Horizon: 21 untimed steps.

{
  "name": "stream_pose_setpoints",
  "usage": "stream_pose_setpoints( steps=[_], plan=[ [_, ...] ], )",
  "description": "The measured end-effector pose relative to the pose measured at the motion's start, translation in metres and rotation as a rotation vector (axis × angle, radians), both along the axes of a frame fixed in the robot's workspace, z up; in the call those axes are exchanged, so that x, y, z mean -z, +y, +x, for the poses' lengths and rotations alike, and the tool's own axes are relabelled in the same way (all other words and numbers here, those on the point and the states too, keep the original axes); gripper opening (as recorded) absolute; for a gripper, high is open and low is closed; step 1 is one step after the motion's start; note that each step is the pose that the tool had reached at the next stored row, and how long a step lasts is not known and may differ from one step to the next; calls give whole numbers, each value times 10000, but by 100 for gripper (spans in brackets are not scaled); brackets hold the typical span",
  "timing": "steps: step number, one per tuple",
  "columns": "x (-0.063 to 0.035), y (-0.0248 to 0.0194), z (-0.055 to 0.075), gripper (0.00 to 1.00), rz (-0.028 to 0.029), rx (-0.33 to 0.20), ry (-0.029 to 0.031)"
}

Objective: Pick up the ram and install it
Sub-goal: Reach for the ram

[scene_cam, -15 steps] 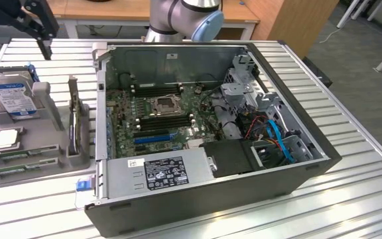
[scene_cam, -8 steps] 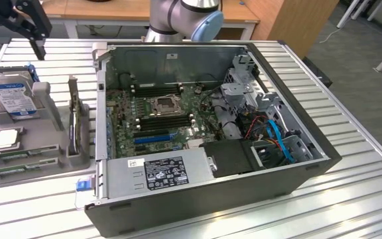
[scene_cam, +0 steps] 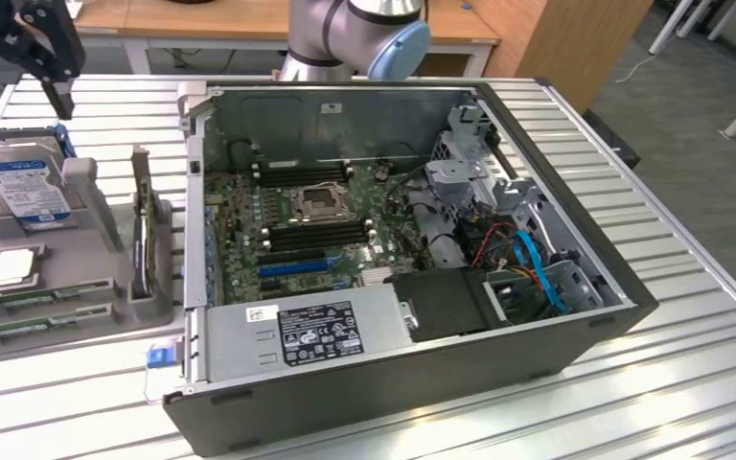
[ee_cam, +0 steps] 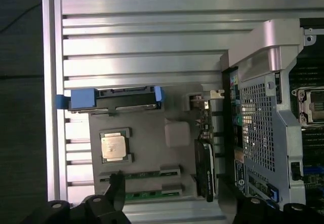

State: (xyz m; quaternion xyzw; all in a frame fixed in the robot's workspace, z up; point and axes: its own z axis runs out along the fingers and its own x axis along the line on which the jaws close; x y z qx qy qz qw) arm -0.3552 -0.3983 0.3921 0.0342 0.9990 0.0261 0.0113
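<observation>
Ram [ee_cam: 152, 174]: we see two thin green sticks, dark chips along them, side by side in grey tray [ee_cam: 147, 148].
Gripper [ee_cam: 172, 197]: released, empty, over that tray.

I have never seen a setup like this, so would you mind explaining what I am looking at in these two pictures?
This is a single robot arm working at a slatted metal table. One picture comes from a camera off the arm that looks over the whole scene. The other comes from a camera on the arm's wrist, looking down.

In the middle lies an open computer case with its motherboard exposed. Beside it, on the exterior view's left, a grey tray holds loose parts: a hard drive, a processor chip, an upright expansion card and two green ram sticks.

The end effector hangs over the tray's side of the table, open and holding nothing. Both ram sticks lie in the tray.
</observation>
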Motion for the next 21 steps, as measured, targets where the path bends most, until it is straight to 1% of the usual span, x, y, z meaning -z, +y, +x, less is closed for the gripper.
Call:
stream_pose_setpoints(
  steps=[1,2,4,5,7,8,10,11,13,14,15,21],
  plan=[
    [0,0,-3,79,0,1,0],
    [0,0,-5,79,0,0,0],
    [0,0,-9,67,0,1,0],
    [0,0,-11,67,-1,1,0],
    [0,0,-14,56,0,1,0],
    [0,0,-16,56,-1,1,0],
    [-1,0,-18,44,-1,1,1],
    [0,0,-18,44,0,1,0],
    [0,0,-18,33,0,1,-1],
    [0,0,-18,33,-1,1,0],
    [0,0,-19,26,-1,1,0],
    [0,0,-18,26,-1,1,1]
  ],
)
